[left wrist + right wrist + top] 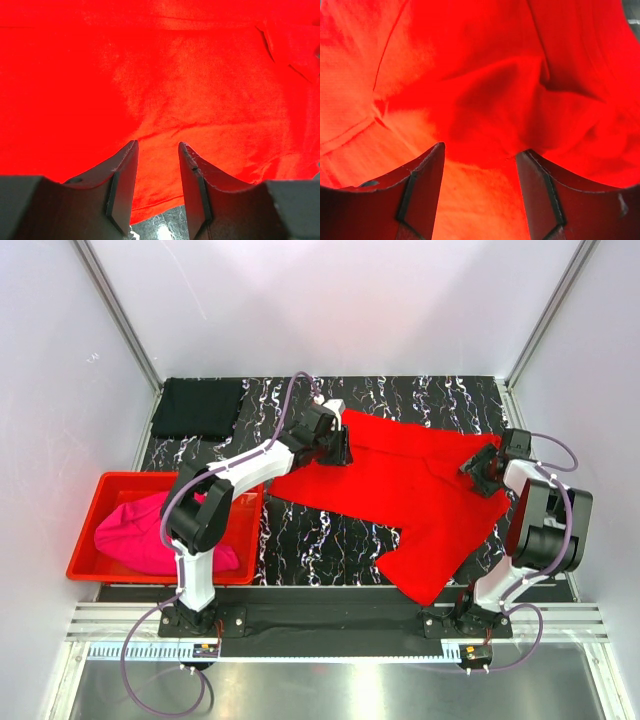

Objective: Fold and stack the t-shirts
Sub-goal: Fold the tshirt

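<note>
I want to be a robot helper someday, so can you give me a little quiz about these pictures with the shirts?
1. Where is the pink t-shirt? A: in the red bin. B: on a shelf. C: on the floor.
2. True or false: the black t-shirt lies outside the bin.
3. Fill in: the left gripper and right gripper both point at the ___ t-shirt.

Key:
1. A
2. True
3. red; it is the red t-shirt.

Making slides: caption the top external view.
Left arm and right arm over a spread red t-shirt; black t-shirt folded behind, pink t-shirt in the bin.
</note>
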{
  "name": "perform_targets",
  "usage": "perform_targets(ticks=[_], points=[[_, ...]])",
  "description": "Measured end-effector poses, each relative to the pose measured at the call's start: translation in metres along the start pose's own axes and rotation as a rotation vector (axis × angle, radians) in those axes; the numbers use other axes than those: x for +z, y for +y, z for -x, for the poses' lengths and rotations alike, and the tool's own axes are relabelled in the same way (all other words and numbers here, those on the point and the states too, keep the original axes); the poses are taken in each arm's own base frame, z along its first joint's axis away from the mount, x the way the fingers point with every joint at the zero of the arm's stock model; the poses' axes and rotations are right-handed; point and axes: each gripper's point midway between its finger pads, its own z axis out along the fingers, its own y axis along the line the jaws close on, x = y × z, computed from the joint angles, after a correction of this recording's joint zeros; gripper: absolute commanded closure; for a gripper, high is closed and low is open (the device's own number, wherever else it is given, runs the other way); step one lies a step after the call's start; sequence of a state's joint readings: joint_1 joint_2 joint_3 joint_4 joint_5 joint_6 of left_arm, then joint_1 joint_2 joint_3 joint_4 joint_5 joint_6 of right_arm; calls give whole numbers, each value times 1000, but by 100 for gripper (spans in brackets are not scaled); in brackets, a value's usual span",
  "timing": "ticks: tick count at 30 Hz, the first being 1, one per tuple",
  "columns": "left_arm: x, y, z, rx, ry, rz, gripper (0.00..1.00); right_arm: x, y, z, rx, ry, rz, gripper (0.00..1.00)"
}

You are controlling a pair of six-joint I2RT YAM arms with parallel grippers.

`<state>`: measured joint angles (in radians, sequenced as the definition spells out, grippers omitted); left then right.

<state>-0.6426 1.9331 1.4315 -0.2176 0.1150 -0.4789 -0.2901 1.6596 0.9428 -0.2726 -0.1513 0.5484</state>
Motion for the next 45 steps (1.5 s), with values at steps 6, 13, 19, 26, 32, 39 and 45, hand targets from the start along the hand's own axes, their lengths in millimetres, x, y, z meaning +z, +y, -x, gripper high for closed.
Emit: perform_targets(ticks=[6, 13, 19, 26, 32, 39, 45], points=[[0, -2, -1, 0, 7, -14, 58, 14, 4, 10, 2, 2, -2, 35], [0, -7, -3, 4, 13, -26, 58, 19, 35, 56, -13, -68, 44, 35], [0, -14, -8, 13, 24, -40, 58, 36, 54, 89, -27, -87, 57, 33], [-1, -20, -10, 20, 30, -52, 58, 24, 36, 83, -75, -68, -47, 28], [-1, -25, -12, 25, 36, -64, 58, -40, 20, 72, -118, -140, -125, 44], [-1, -37, -20, 43, 49, -83, 59, -44, -7, 30, -128, -100, -158, 73], [-2, -39, -24, 55, 59, -83, 59, -7, -10, -7, -176, 2, -174, 68]])
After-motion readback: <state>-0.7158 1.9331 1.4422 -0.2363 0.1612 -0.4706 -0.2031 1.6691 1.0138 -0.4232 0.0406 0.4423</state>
